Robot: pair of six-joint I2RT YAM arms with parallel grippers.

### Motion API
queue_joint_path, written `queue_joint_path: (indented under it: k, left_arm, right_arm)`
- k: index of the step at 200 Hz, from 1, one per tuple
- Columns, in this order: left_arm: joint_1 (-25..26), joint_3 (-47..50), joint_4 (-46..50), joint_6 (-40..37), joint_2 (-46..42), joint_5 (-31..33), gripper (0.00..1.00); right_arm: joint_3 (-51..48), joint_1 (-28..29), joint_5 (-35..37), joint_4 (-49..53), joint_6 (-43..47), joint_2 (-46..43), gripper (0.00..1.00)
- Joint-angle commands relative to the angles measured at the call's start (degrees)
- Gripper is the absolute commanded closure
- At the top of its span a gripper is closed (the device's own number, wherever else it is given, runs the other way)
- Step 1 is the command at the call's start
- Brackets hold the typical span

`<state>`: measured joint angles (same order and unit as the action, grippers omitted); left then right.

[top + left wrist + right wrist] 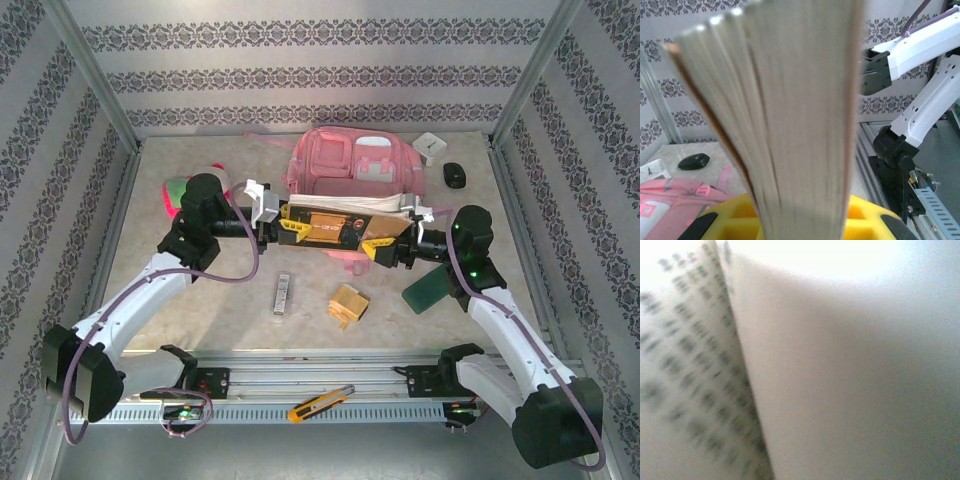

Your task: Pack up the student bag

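The left jaws are squeezed in narrow on one end of a book. In the left wrist view the book's page edges stand straight up between the yellow fingers and touch them. The right jaws sit at the other end of the book, with a yellow finger on each side. I cannot tell if they are squeezing it or are loose.

The student bag lies flat on the table, just past both jaws. The book hangs between the jaws, over the bag's near edge.

On the outer side of the left jaws is a plush toy, partly behind the arm. Past the right jaws, near the bag's far corner, are a black mouse and a little white box.

On the near side of the jaws the table has more bare room. A silver bar, a tan block and a green card lie there, apart from each other. A yellow knife lies on the metal rail at the near edge. Patterned walls close in the other three sides.

The top view shows the book's orange and black cover. The left wrist view shows gray page edges, with pink bag fabric low down beside them. It also shows the white right arm. The right wrist view is very close to a page with blurry dark print.
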<state>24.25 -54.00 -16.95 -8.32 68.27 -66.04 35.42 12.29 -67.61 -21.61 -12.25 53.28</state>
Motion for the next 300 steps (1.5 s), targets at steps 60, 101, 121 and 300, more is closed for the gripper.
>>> queue_joint_path:
  k: [60,101,121,300]
  left_arm:
    - [-0.3,-1.6,-1.1,-1.8,1.6,2.3,0.98]
    - [-2.0,0.0,-5.2,0.8,1.2,2.8,0.98]
    - [-2.8,0.5,-7.6,2.8,1.2,2.9,0.98]
    - [-3.0,0.8,27.0,-37.0,-6.3,28.8,0.24]
  right_arm:
    - [0.2,2.2,-4.5,-5.9,-3.0,-1.4,0.45]
    - [-2.4,0.3,-3.5,-7.2,-5.0,-2.8,0.40]
    - [-3.3,-0.3,-3.2,-8.3,-6.6,-3.2,0.43]
    - [-1.1,13.2,46.8,32.9,68.5,-19.3,1.00]
